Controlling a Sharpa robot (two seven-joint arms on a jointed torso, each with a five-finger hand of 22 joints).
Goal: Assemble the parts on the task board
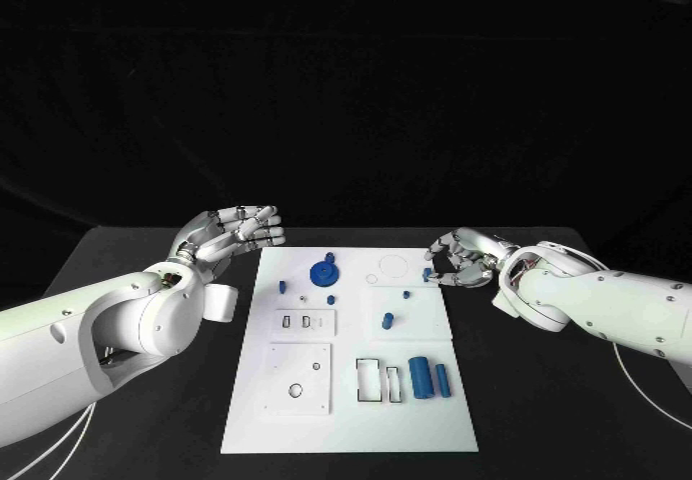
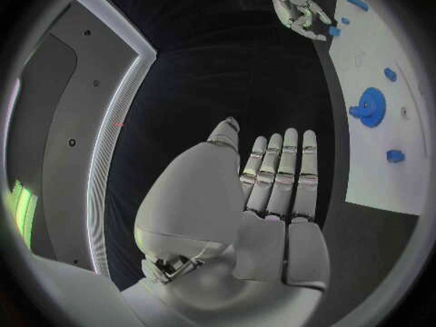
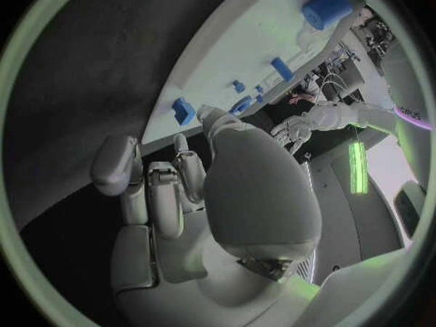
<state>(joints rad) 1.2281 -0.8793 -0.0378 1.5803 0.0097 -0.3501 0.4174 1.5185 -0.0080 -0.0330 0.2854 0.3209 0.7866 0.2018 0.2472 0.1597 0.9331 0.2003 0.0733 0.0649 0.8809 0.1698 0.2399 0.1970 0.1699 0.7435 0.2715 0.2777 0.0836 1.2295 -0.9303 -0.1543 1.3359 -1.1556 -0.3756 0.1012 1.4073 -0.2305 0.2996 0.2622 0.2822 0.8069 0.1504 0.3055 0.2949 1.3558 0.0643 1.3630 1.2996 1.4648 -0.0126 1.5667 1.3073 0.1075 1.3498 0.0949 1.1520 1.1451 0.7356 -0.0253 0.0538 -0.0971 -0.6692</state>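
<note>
The white task board (image 1: 346,420) lies in the middle of the table. Blue parts lie on it: a round disc (image 1: 325,272), a small block (image 1: 283,288), a peg (image 1: 387,320) and two cylinders (image 1: 421,377) side by side. Another small blue block (image 1: 430,272) sits at the board's far right edge. My right hand (image 1: 464,260) hovers beside it with fingers bent; its thumb tip (image 3: 209,112) is close to the block (image 3: 184,110), and nothing is held. My left hand (image 1: 231,232) is raised off the board's far left corner, its fingers (image 2: 277,171) straight and empty.
White inset plates with slots and holes (image 1: 300,378) occupy the board's near half, next to a rectangular frame (image 1: 375,378). Black table (image 1: 548,420) surrounds the board on both sides. The left wrist view shows the disc (image 2: 370,107) and my right hand (image 2: 295,7) across the board.
</note>
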